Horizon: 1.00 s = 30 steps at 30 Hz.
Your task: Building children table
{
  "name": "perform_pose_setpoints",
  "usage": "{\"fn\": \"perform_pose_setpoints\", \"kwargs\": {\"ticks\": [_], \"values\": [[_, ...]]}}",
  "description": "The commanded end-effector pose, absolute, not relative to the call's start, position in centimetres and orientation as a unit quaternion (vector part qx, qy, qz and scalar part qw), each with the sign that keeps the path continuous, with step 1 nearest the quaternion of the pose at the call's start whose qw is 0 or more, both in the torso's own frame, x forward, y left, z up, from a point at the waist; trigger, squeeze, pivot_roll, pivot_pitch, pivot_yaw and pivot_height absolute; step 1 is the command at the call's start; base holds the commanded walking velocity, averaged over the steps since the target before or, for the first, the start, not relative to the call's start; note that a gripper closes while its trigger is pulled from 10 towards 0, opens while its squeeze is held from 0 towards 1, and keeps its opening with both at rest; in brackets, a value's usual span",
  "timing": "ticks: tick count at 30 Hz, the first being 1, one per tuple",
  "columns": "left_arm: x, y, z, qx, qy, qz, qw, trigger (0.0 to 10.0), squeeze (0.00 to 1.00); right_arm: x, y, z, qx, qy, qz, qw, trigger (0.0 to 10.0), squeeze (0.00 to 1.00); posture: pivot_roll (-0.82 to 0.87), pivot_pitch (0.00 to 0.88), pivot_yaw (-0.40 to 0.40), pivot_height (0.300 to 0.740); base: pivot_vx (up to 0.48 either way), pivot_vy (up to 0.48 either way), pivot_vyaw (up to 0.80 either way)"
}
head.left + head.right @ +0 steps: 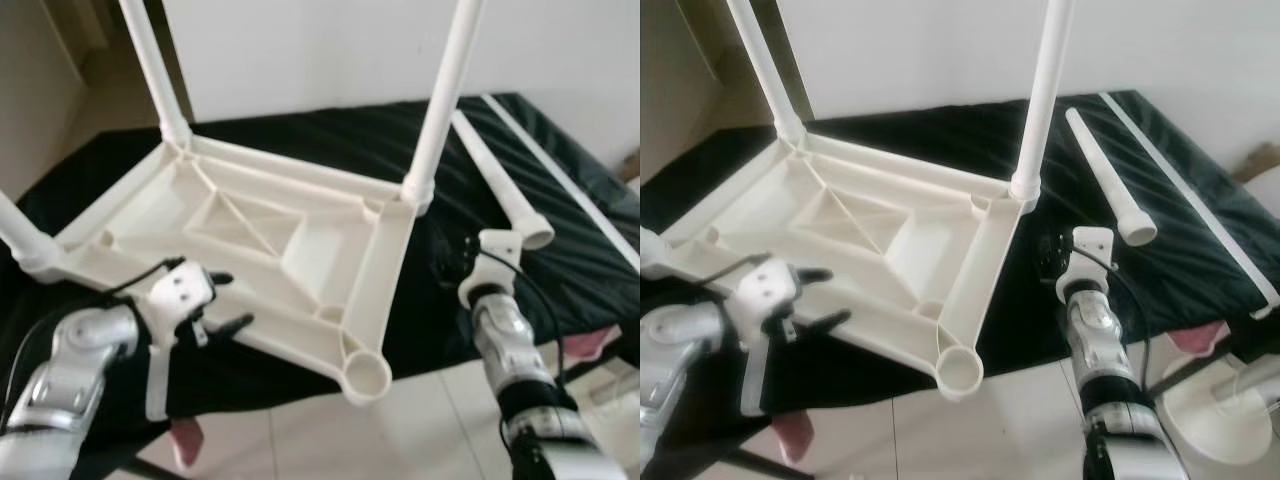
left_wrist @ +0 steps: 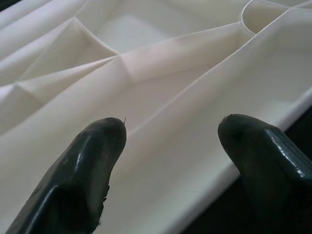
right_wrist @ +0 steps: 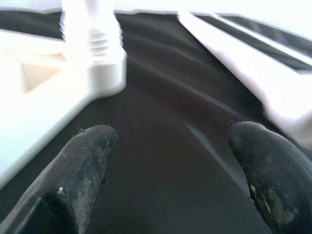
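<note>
Currently one upturned white tabletop carries three fitted legs; one loose leg lies just beyond the spread right pincer. Left pincer, spread, hovers over the tabletop's near edge.

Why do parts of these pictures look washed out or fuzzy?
Right wrist view: the screwed-in table leg is blown out white and soft. Left wrist view: the upturned tabletop is evenly lit, the fingertips slightly blurred. Eye views: mildly hazy, the wall bright.
</note>
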<state>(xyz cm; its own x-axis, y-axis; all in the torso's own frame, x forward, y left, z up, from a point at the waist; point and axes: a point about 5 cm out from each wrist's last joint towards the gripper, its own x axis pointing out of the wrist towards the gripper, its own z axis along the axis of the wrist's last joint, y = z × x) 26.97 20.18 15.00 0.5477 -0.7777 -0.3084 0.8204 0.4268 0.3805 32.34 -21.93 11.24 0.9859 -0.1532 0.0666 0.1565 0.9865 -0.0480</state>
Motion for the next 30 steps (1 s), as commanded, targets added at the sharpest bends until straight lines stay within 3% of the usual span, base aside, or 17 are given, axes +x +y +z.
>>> {"fn": "perform_pose_setpoints", "kwargs": {"ticks": [1, 6, 13, 23, 30], "values": [[26.3, 19.6, 14.8, 0.229, 0.049, -0.509, 0.828, 10.0, 0.00, 31.8, -22.0, 11.2, -0.029, -0.029, -0.077, 0.996, 10.0, 0.00, 0.06, 0.109, -0.025, 0.740, 0.000, 0.000, 0.00], [26.2, 18.9, 16.2, 0.143, 0.012, -0.523, 0.840, 10.0, 0.00, 30.5, -22.9, 11.1, -0.037, -0.028, -0.088, 0.995, 10.0, 0.00, 0.04, 0.113, -0.021, 0.740, 0.000, 0.000, 0.00], [23.8, 17.6, 16.2, 0.086, 0.016, -0.598, 0.796, 10.0, 0.00, 30.2, -23.6, 11.9, -0.052, -0.028, -0.095, 0.994, 10.0, 0.00, 0.04, 0.105, -0.022, 0.740, 0.000, 0.000, 0.00], [23.4, 17.1, 12.9, 0.192, 0.080, -0.591, 0.779, 10.0, 0.00, 30.3, -23.5, 12.8, -0.058, -0.027, -0.089, 0.994, 10.0, 0.00, 0.04, 0.098, -0.030, 0.740, 0.000, 0.000, 0.00], [24.5, 16.1, 12.0, 0.233, 0.081, -0.551, 0.797, 10.0, 0.00, 30.3, -23.6, 12.8, -0.061, -0.020, -0.096, 0.993, 10.0, 0.00, 0.04, 0.094, -0.034, 0.740, 0.000, 0.000, 0.00]]}}
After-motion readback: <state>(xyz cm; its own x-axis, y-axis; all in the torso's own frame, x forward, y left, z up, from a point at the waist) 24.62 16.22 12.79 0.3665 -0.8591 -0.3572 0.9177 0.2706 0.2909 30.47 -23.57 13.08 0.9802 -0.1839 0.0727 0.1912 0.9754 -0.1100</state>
